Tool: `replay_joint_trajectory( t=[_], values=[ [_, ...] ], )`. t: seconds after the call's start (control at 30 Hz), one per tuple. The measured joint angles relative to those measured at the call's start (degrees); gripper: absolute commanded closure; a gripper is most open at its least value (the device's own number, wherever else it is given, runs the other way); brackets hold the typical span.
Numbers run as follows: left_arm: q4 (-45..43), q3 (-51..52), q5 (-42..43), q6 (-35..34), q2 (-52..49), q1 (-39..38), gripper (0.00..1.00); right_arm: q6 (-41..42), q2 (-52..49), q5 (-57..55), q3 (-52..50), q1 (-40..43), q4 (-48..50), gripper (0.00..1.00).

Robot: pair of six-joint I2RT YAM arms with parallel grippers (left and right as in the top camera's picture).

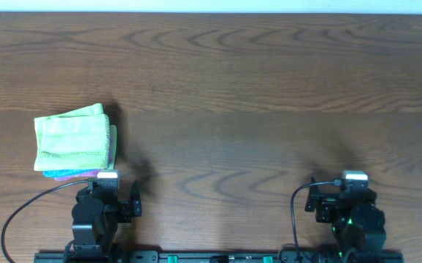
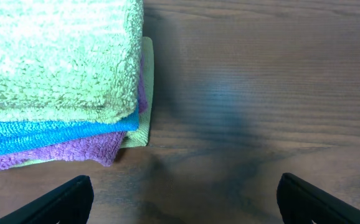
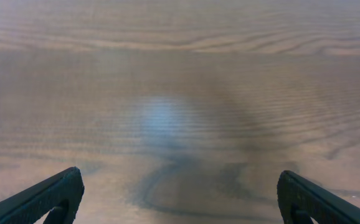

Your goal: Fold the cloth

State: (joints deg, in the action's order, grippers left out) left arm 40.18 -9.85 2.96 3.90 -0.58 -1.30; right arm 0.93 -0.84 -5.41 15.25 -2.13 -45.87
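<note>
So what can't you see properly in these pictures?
The green cloth: left wrist view's top and left edges cut it off; no tag shows.
The blue cloth and purple cloth: only edges peek out, the green cloth covers them.
Overhead view: too small to count the layers.
The left gripper and right gripper: only open fingertips show, cut by the wrist views' bottom edges.

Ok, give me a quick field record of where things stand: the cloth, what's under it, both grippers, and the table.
cloth: lime-green cloth, folded, on top of a stack at the table's left side
under it: blue cloth, then pink-purple cloth, with a pale green layer at the bottom
left gripper: open, empty, near the stack's edge, not touching it
right gripper: open, empty, over bare wood
table: dark wood grain
fold status: looks done
</note>
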Motion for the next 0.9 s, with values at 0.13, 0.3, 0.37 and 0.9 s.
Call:
replay_joint_trajectory(
  t=[0.13, 0.3, 0.37, 0.9],
  values=[
    [0.0, 0.0, 0.0, 0.0, 0.0, 0.0, 0.05, -1.99, 0.0, 3.58, -2.93, 1.09, 1.64, 0.01],
    [0.0, 0.0, 0.0, 0.0, 0.0, 0.0, 0.05, -3.1, 0.02, 5.95, -5.14, 1.29, 2.91, 0.01],
    [0.0, 0.0, 0.0, 0.0, 0.0, 0.0, 0.05, -3.41, 0.0, 6.14, -5.14, 1.49, 3.04, 0.01],
    [0.02, 0.0, 0.0, 0.0, 0.0, 0.0, 0.05, -3.65, 0.0, 5.66, -5.14, 1.9, 3.06, 0.01]
  ],
)
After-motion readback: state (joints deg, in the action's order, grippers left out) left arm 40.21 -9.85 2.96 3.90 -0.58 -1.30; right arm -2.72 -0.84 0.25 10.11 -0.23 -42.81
